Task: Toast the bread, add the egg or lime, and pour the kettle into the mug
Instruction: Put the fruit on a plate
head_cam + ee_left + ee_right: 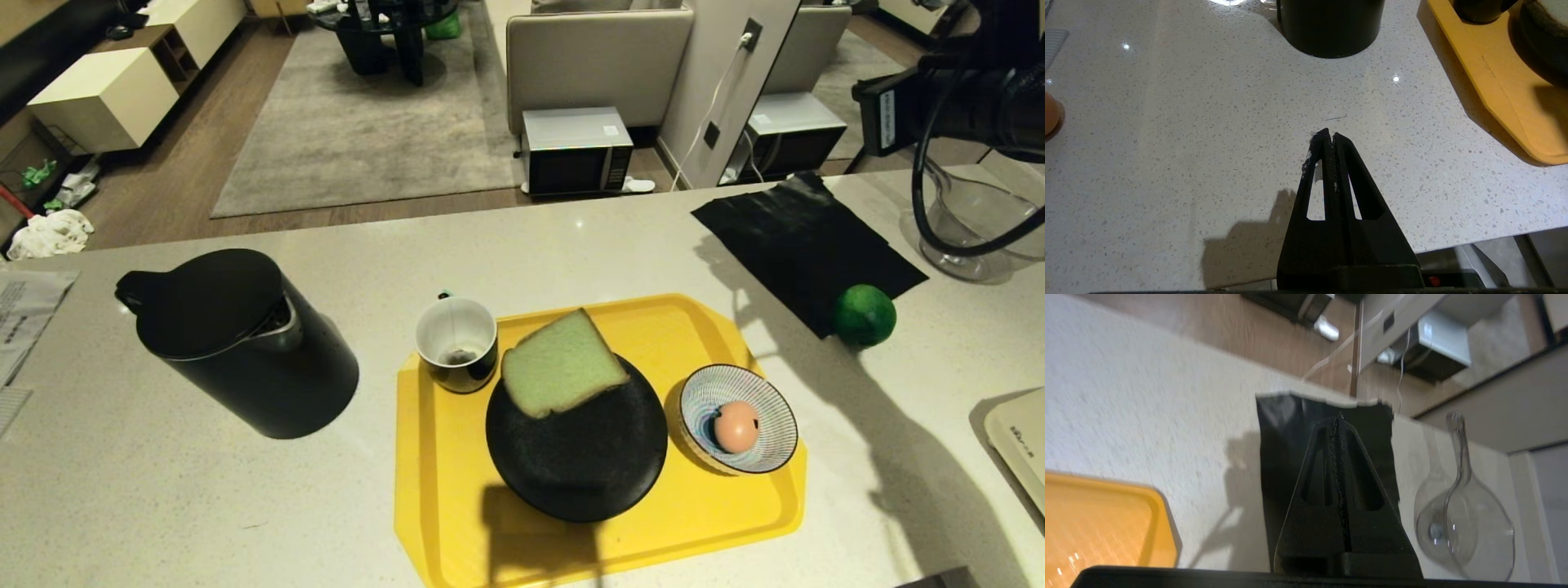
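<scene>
The pale green bread (562, 363) leans on the far rim of a black plate (580, 457) on a yellow tray (441, 490). The mug (456, 343) stands on the tray's far left corner, and an egg (735, 425) lies in a striped bowl (775, 412) at the tray's right. The black kettle (237, 343) stands left of the tray. The lime (864, 315) rests at the corner of a black mat (804, 237). My right gripper (1337, 416) hangs shut and empty above that mat. My left gripper (1329, 134) is shut and empty over the counter in front of the kettle (1331, 24).
A clear glass jug (971, 220) stands at the far right of the counter, seen too as the glass jug (1466, 522) next to the mat. Papers (24, 310) lie at the counter's left edge. A pale appliance corner (1020, 449) sits at the right edge.
</scene>
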